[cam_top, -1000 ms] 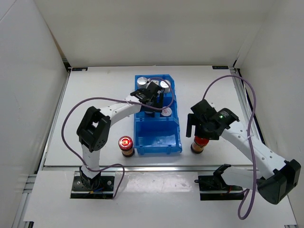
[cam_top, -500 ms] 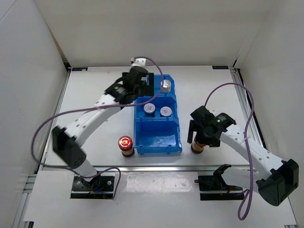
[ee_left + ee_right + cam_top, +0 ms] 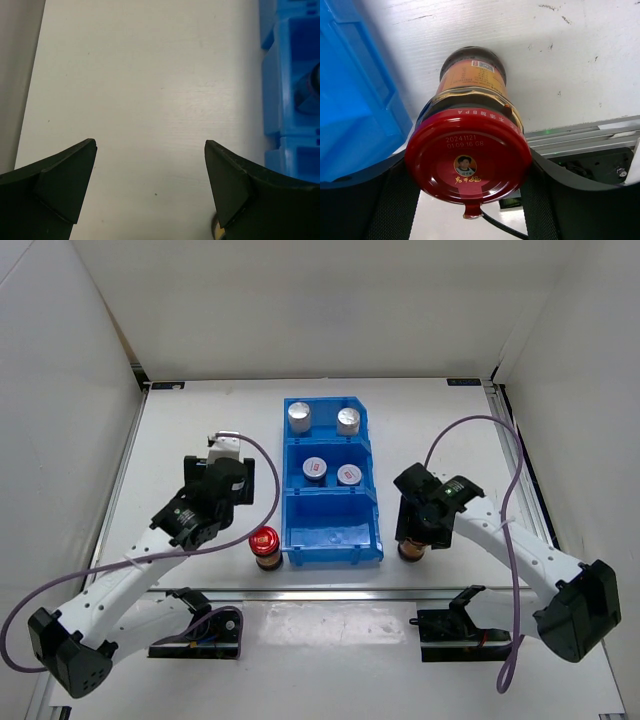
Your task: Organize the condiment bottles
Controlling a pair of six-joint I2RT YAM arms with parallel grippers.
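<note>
Two silver-capped bottles (image 3: 300, 418) (image 3: 348, 421) stand in the far compartment of the blue bin (image 3: 330, 558). Two white-lidded jars (image 3: 315, 469) (image 3: 349, 475) fill the middle compartment. A red-capped jar (image 3: 265, 543) stands on the table by the bin's near-left corner. My left gripper (image 3: 222, 508) (image 3: 150, 185) hangs open over bare table just left of it. Right of the bin, my right gripper (image 3: 418, 525) (image 3: 470, 175) is shut on the second red-capped jar (image 3: 412, 548) (image 3: 468, 157). Its fingers press the lid from both sides.
The bin's near compartment holds nothing. The bin's wall (image 3: 355, 100) is close on the left of the held jar, and the bin (image 3: 290, 75) lies right of the left gripper. The table's front edge and metal rail (image 3: 330, 592) run just in front of both red-capped jars.
The left arm has pulled back from the far end of the bin to the table left of it. The right gripper has lowered and closed on the red-capped jar.
</note>
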